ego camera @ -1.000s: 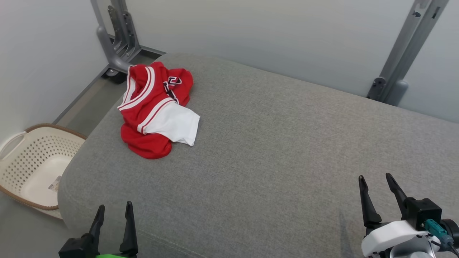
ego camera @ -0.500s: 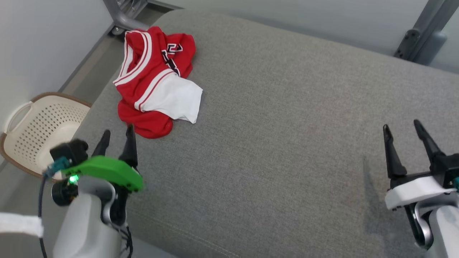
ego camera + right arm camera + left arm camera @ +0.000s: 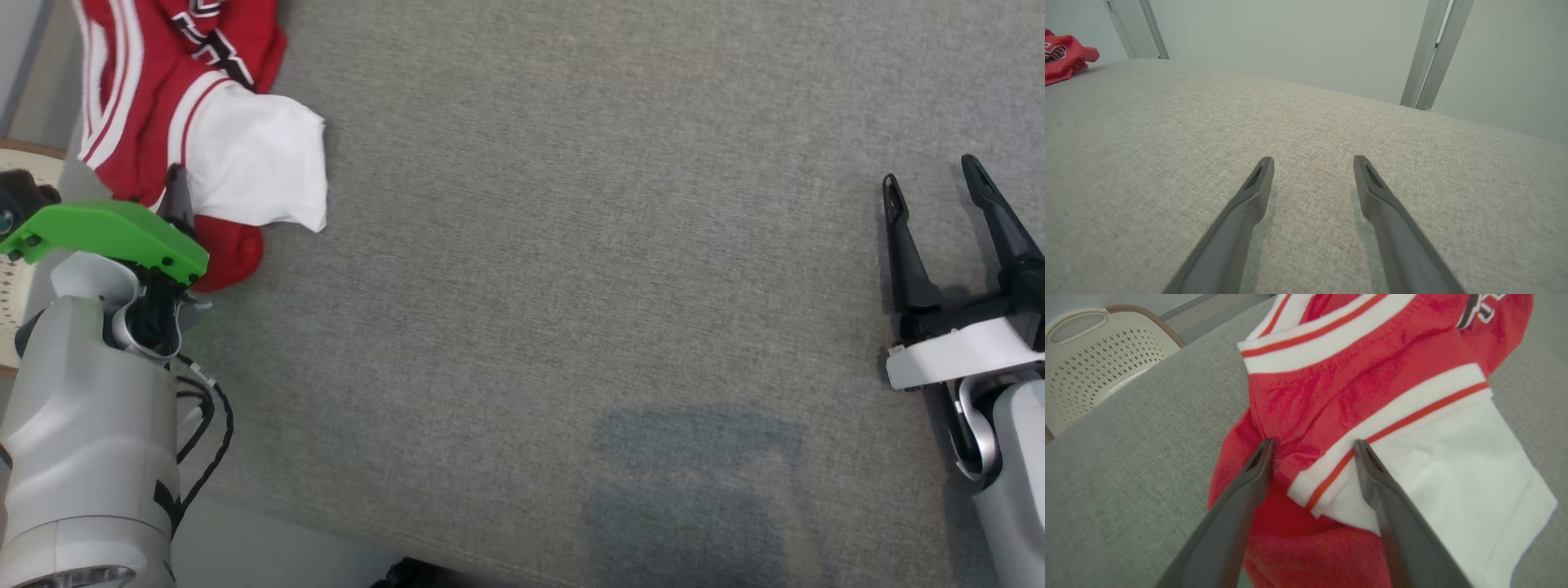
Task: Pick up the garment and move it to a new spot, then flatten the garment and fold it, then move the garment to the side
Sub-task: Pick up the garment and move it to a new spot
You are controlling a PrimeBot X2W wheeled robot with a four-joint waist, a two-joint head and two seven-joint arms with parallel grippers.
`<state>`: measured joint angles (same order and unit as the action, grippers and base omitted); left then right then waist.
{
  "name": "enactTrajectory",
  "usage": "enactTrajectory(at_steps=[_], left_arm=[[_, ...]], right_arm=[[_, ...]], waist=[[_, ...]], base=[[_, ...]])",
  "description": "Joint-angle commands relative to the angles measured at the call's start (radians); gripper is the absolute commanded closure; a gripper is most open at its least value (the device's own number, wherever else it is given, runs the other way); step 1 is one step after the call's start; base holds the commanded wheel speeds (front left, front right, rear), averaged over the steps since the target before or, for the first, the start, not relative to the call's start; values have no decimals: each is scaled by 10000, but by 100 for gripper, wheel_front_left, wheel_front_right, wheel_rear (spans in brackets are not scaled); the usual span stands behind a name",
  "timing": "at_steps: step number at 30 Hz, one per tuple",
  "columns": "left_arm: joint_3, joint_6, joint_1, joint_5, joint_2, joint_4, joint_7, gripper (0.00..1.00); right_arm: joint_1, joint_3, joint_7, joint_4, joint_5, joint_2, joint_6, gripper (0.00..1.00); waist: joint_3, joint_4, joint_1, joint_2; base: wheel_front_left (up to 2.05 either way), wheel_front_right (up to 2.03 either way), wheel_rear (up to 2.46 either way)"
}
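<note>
Grey cushion (image 3: 571, 286): left gripper (image 3: 1313, 444) angled down at the garment (image 3: 1372, 396), jaws spread.

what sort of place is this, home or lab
Likely a robot test room staged for laundry folding, not a lived-in home: a crumpled red and white jersey on a grey upholstered cushion, a perforated laundry basket beside it, bare metal frame posts against plain walls.

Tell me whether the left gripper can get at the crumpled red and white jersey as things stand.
Probably yes: the left gripper is open right over the crumpled red and white jersey, its fingers straddling a fold, with nothing between them.
</note>
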<state>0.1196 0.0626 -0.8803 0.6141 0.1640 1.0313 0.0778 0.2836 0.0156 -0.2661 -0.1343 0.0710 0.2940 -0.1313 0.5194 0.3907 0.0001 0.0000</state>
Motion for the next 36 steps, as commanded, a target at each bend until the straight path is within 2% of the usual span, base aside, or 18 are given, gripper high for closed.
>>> enactTrajectory(at_steps=[1,2,3,4,5,11,17,21,26,29,36], left_arm=[[58,-98,-196,58,146,368,41,0],[62,-69,-222,84,198,650,111,0],[64,-19,-209,96,232,889,113,21],[48,25,-158,76,256,1083,22,70],[-23,115,-125,21,281,1214,6,100],[-527,611,24,-306,546,1047,-691,100],[-1756,679,283,-902,722,-279,-1191,100],[-2812,688,790,-799,506,-1858,-790,100],[-3971,691,1683,-670,268,-4377,-11,100],[-4514,691,2173,-668,10,-5915,589,100],[-5791,344,3299,-787,-462,-9231,2082,100]], right_arm=[[-76,-14,32,-291,43,73,14,0],[-145,-5,46,-362,70,79,14,0],[-197,55,78,-398,90,40,16,0],[-264,109,89,-430,119,-20,16,0],[-385,135,92,-488,150,-51,16,0],[-1126,170,99,-816,299,-618,13,0],[-1538,-86,67,-945,497,-1414,7,0],[-1772,-264,27,-989,585,-1780,8,0],[-2130,-314,16,-1010,705,-2081,10,0],[-2295,-211,16,-1010,729,-2153,10,0],[-2497,-124,16,-979,803,-2326,10,0]], waist=[[1181,-1268,-1,0],[1106,-1317,-1,0],[1012,-1357,-1,0],[890,-1382,-1,0],[740,-1391,-1,0],[-513,-1297,-1,0],[-2098,-1418,-1,0],[-2987,-1806,-1,0],[-3667,-2644,-1,0],[-3818,-3159,-1,0],[-3811,-4572,-1,0]], base=[[0,0,0],[0,0,0],[0,0,0],[0,0,0],[0,0,0],[0,0,0],[0,0,0],[0,0,0],[0,0,0],[0,0,0],[0,0,0]])
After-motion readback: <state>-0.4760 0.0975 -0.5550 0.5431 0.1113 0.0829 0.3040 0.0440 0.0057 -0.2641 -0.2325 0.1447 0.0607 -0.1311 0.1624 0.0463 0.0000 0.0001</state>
